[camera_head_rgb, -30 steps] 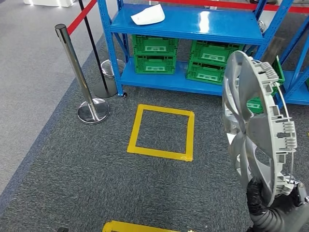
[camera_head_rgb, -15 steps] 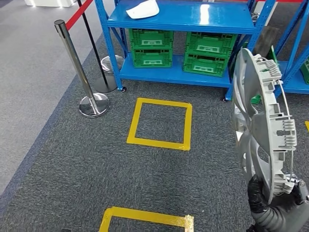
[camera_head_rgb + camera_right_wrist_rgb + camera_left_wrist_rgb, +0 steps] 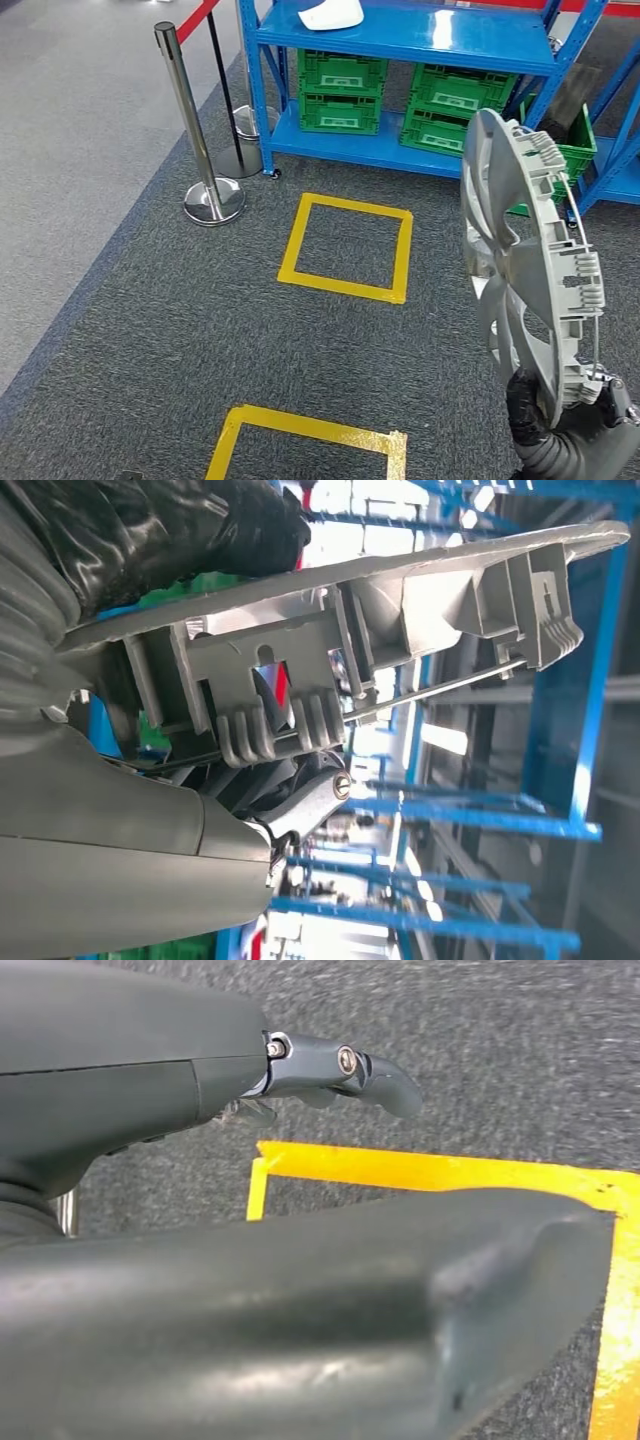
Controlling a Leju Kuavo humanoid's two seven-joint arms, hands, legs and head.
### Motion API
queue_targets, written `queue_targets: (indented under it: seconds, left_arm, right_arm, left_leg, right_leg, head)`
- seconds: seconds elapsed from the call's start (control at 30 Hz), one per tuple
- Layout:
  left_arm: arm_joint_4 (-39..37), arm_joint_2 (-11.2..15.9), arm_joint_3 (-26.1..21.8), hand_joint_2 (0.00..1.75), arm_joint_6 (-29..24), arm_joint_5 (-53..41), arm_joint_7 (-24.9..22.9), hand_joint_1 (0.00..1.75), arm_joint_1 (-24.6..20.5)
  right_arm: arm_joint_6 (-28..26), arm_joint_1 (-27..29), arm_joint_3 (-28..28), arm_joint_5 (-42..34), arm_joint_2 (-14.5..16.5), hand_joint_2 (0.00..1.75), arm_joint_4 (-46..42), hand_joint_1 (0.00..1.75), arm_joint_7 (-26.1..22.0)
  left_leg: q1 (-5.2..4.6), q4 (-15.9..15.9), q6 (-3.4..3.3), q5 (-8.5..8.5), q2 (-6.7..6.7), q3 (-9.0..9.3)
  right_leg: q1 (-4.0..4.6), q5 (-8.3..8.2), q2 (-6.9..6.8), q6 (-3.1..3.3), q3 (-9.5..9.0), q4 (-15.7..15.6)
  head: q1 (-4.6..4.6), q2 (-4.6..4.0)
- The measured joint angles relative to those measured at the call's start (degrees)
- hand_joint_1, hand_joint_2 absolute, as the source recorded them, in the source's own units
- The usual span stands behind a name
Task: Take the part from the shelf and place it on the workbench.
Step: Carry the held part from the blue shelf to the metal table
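The part [image 3: 528, 270], a silver-grey plastic wheel cover with spokes and a thin wire ring on its back, stands upright on its edge at the right side of the head view. The right hand [image 3: 562, 415] holds it at its lowest rim: the black-gloved fingers [image 3: 522, 408] lie on the spoked face and the rest of the hand is behind the ribbed back side. In the right wrist view the part [image 3: 355, 630] is close to the camera, with its clips and the wire ring visible, and the dark fingers [image 3: 189, 525] press on its rim. The part is in the air, above the grey carpet floor [image 3: 151, 330], and touches nothing else.

The left hand [image 3: 332, 1065] hangs over the carpet with its fingers slightly bent and holds nothing.

On the floor there are two squares of yellow tape: one [image 3: 347, 250] in front of the shelf and one [image 3: 309, 445] nearer to the robot. The blue shelf [image 3: 423, 40] stands behind the part. On its lower level there are green crates [image 3: 341, 90], and on the upper level a white object [image 3: 330, 15] lies. To the left of the shelf stands a metal post [image 3: 198, 140] with a round base, and a red belt [image 3: 198, 18] goes from its top.
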State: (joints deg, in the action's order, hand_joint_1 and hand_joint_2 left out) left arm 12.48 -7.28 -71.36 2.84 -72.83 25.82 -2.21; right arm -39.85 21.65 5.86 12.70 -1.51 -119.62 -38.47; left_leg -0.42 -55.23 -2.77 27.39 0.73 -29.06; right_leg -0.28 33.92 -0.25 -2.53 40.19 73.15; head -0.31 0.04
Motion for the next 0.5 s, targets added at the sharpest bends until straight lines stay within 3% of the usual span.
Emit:
queue_targets:
  seconds: [0.03,0.07,0.13,0.2,0.23,0.3,0.33,0.4,0.47,0.5]
  left_arm:
    - [0.00,-0.01,-0.10,0.00,-0.05,-0.01,-0.05,0.00,0.04]
    - [0.00,-0.04,-0.21,0.00,-0.09,-0.01,-0.11,0.00,0.06]
    - [0.00,-0.15,-0.33,0.00,-0.15,-0.02,-0.21,0.00,0.08]
    - [0.00,-0.21,-0.35,0.00,-0.23,-0.02,-0.22,0.00,-0.02]
    - [0.00,-0.21,-0.37,0.00,-0.28,-0.02,-0.23,0.00,-0.01]
    - [0.00,-0.15,-0.43,0.00,-0.33,-0.02,-0.25,0.00,0.14]
    - [0.00,-0.14,-0.49,0.00,-0.36,-0.02,-0.26,0.00,0.23]
    - [-0.01,-0.13,-0.63,0.00,-0.41,-0.02,-0.27,0.00,0.15]
    - [-0.01,-0.16,-0.72,0.00,-0.48,-0.01,-0.25,0.00,-0.02]
    - [0.00,-0.12,-0.75,0.00,-0.54,0.00,-0.23,0.00,-0.04]
  right_arm:
    - [-0.01,0.29,0.03,0.08,0.00,1.75,0.13,1.75,0.00]
    - [0.00,0.60,0.06,0.20,0.00,1.75,0.24,1.75,0.00]
    - [0.01,1.08,0.12,0.42,0.00,1.75,0.39,1.75,0.00]
    - [0.01,1.38,0.16,0.56,0.00,1.75,0.46,1.75,0.00]
    - [0.01,1.48,0.17,0.60,0.00,1.75,0.49,1.75,0.00]
    - [0.01,1.65,0.19,0.66,0.01,1.75,0.53,1.75,0.00]
    - [0.01,1.66,0.21,0.71,0.01,1.75,0.56,1.75,0.00]
    - [0.01,1.66,0.34,0.91,0.03,1.75,0.62,1.75,0.01]
    - [0.00,1.68,0.42,1.16,0.05,1.75,0.82,1.75,0.01]
    - [-0.01,1.68,0.44,1.27,0.08,1.75,1.00,1.75,0.00]
  left_leg:
    - [-0.03,-0.12,0.06,-0.23,0.42,-0.35]
    - [-0.04,-0.27,0.14,-0.40,0.90,-0.62]
    - [-0.08,-0.63,0.39,-0.60,1.91,-1.04]
    - [-0.11,-1.16,0.84,-0.85,2.83,-1.71]
    - [-0.07,-1.31,1.19,-1.07,3.27,-2.09]
    - [0.12,-1.55,1.86,-1.33,3.94,-2.67]
    - [0.13,-2.10,2.16,-0.90,3.53,-3.00]
    - [0.19,-6.39,2.75,2.03,1.62,-4.98]
    - [0.40,-14.35,3.34,6.18,0.17,-8.41]
    - [0.52,-17.45,3.56,7.34,0.00,-9.61]
  right_leg:
    - [0.00,-0.22,0.06,0.02,-0.40,0.33]
    - [-0.01,-1.44,0.21,0.13,-2.00,-1.77]
    - [-0.07,-4.48,1.62,0.51,-7.33,-10.25]
    - [-0.15,-5.53,3.06,0.90,-10.64,-15.96]
    - [-0.10,-5.33,3.25,1.07,-10.98,-16.63]
    - [-0.09,-5.76,2.26,1.56,-10.82,-16.79]
    - [-0.16,-5.98,1.70,1.93,-10.78,-16.97]
    - [-0.34,-6.38,0.38,2.58,-10.55,-17.30]
    - [-0.26,-6.51,-0.96,2.75,-10.01,-17.14]
    - [-0.24,-6.55,-1.62,2.75,-9.74,-17.01]
  head:
    - [0.01,0.00]
    - [0.01,0.00]
    - [0.01,0.00]
    - [-0.02,0.00]
    - [-0.04,0.00]
    - [-0.05,0.00]
    - [-0.10,0.00]
    - [-0.36,0.00]
    - [-0.56,0.00]
    - [-0.56,0.00]
